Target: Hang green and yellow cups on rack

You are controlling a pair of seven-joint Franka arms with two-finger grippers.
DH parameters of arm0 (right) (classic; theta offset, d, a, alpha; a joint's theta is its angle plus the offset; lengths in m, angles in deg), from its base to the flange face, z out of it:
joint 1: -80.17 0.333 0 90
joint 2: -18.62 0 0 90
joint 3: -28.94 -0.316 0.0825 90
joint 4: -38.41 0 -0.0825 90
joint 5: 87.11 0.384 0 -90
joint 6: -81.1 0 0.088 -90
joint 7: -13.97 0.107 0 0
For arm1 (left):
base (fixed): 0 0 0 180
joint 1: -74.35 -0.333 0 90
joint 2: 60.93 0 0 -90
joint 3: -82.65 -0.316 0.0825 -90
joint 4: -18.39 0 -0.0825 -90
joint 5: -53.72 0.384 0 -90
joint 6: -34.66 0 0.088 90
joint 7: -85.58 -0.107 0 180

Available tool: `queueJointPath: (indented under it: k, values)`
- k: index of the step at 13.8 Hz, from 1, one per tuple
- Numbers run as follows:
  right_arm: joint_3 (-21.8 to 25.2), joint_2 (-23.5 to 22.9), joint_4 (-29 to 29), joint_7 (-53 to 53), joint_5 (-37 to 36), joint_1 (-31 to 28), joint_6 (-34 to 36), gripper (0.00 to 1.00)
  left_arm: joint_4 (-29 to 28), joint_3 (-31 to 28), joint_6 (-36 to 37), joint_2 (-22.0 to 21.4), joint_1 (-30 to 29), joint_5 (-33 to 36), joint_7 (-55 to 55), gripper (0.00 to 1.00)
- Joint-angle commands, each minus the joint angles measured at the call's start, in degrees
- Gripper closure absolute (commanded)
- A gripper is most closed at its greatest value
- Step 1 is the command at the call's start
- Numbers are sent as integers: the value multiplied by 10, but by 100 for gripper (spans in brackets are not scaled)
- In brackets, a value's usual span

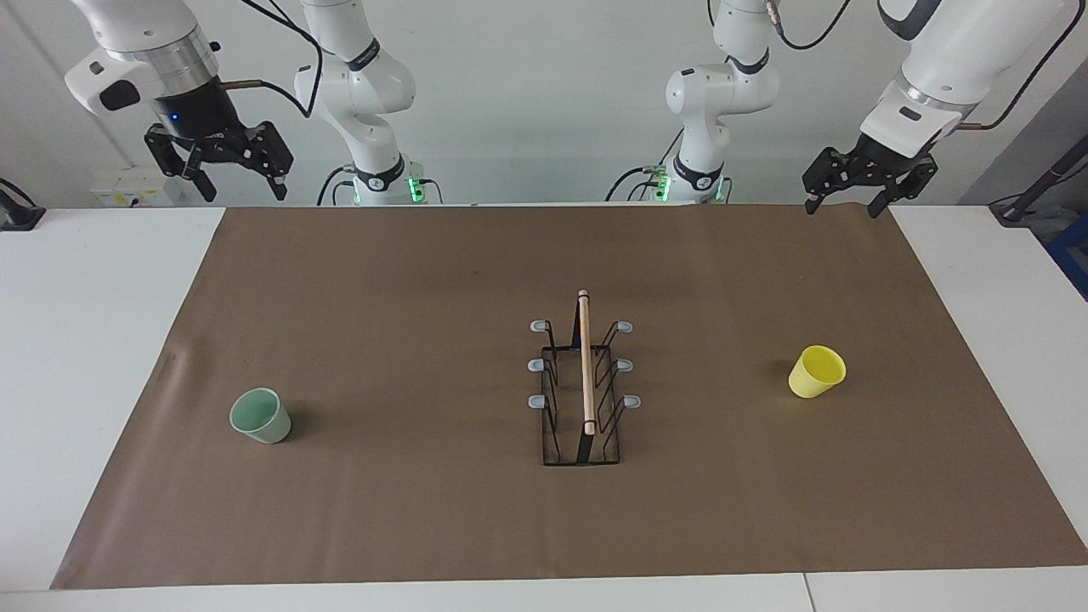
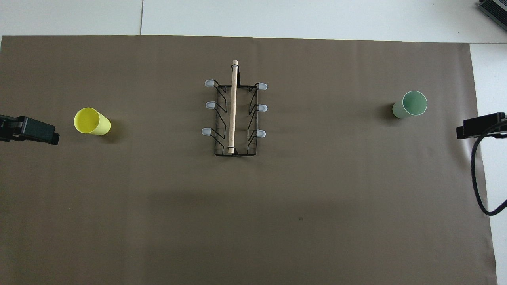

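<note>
On the brown mat (image 1: 425,280), rack (image 1: 583,387) mid-table, one cup toward each arm's end.

Both arms wait raised over the mat's left and right sides, the left gripper (image 1: 846,202) and right gripper (image 1: 240,180) with jaws spread wide and empty. The yellow cup (image 1: 817,371) stands upright toward the left arm's end, the green cup (image 1: 260,416) toward the right arm's, both well apart from the rack and grippers. Overhead, only the grippers' tips show at the frame edges.
</note>
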Motion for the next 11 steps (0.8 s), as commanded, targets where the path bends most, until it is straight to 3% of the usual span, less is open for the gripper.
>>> queueJointPath:
  k: [1, 11]
  values:
    - [3, 3, 3, 9, -3, 2, -1, 0, -10, 8, 4, -11, -8, 7, 5, 0]
    - [1, -3, 9, 7, 0, 4, -14, 0, -18, 8, -39, -11, -2, 7, 8, 0]
